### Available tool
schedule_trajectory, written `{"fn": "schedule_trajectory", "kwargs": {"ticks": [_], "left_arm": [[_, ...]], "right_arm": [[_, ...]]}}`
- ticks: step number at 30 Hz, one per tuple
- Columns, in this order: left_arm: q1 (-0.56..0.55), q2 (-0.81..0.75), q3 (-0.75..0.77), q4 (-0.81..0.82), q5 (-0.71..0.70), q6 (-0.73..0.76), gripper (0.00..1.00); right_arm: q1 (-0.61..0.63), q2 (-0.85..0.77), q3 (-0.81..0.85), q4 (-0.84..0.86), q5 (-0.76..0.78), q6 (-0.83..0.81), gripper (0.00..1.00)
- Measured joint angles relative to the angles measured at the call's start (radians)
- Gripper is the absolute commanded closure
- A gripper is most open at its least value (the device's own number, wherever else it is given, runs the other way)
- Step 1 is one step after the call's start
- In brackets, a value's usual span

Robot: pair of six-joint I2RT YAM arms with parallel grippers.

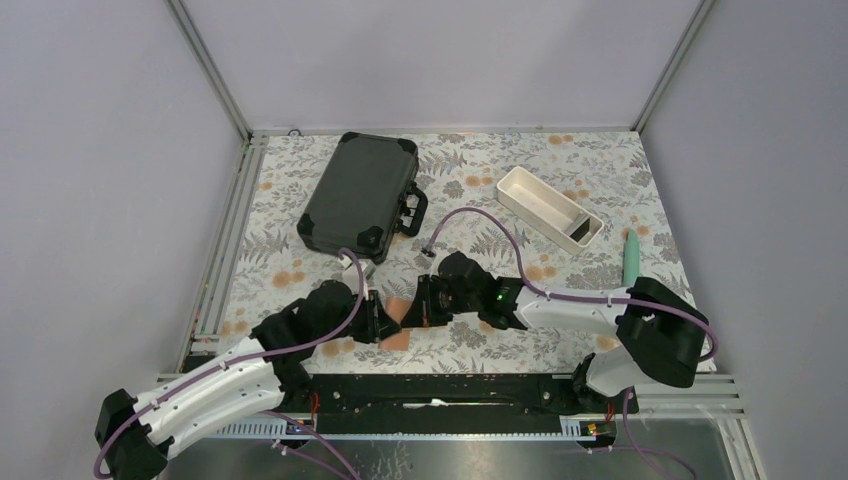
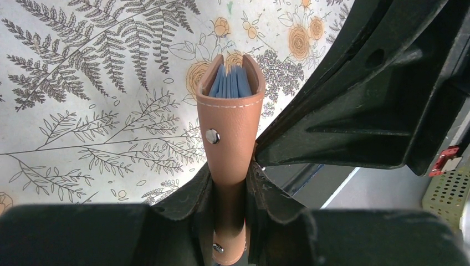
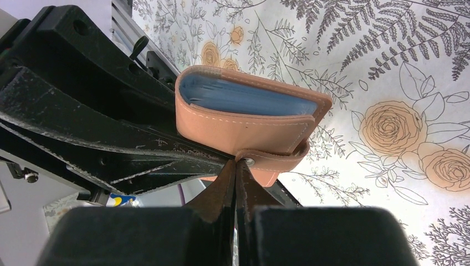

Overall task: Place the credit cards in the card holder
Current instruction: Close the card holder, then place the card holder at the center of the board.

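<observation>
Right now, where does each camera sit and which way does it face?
Top external: above and behind the bases, looking down on the table; both arms show, left hand and right hand meeting at the card holder.
Left wrist: on the left arm, looking along the left hand at the clamped holder; the right hand enters from the right.
Right wrist: on the right arm, looking past the shut right hand at the strap; the left hand fills the left.
Shared: every view shows the card holder.

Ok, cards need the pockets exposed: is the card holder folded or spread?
Folded: the card holder's tan covers lie together around the blue pockets.
</observation>
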Motion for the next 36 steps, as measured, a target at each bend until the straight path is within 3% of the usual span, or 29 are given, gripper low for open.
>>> {"fn": "schedule_trajectory", "kwargs": {"ticks": [10, 12, 17, 19, 27, 32, 36], "left_arm": [[0.001, -0.002, -0.013, 0.003, -0.010, -0.003, 1.00], [0.001, -0.006, -0.013, 0.004, -0.026, -0.011, 1.00], [0.015, 0.011, 0.008, 0.044, -0.022, -0.052, 1.00], [0.025, 0.034, 0.011, 0.089, -0.003, -0.067, 1.00], [0.051, 0.201, 0.011, 0.225, 0.029, -0.078, 0.99], [0.057, 0.322, 0.011, 0.300, 0.048, -0.066, 0.93], [0.063, 0.389, 0.007, 0.352, 0.059, -0.046, 0.85]], "right_arm": [[0.010, 0.008, 0.000, -0.002, 0.031, 0.003, 1.00], [0.017, -0.006, 0.002, -0.017, 0.066, -0.004, 0.93], [0.034, -0.085, 0.030, -0.094, 0.185, -0.045, 0.60], [0.034, -0.126, 0.046, -0.123, 0.240, -0.064, 0.52], [-0.009, -0.288, 0.079, -0.269, 0.441, -0.125, 0.33], [-0.147, -0.340, 0.031, -0.319, 0.468, -0.150, 0.20], [-0.222, -0.366, 0.000, -0.379, 0.495, -0.192, 0.18]]}}
